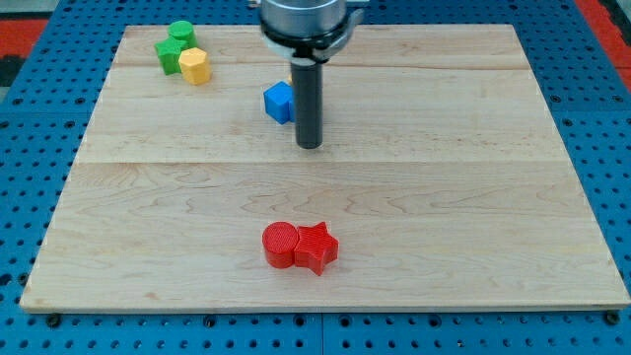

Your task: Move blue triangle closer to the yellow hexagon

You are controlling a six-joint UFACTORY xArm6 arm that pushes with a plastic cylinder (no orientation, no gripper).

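The blue triangle (279,102) lies on the wooden board (444,197), above the middle, partly hidden behind my rod. The yellow hexagon (195,65) sits at the view's top left, touching a green block (175,44) on its upper left. My tip (310,145) rests on the board just to the right of and below the blue triangle, close to it; I cannot tell whether they touch. The blue triangle is well to the right of and below the yellow hexagon.
A red cylinder (281,246) and a red star (316,248) lie touching each other near the board's bottom middle. The board sits on a blue perforated table (601,148).
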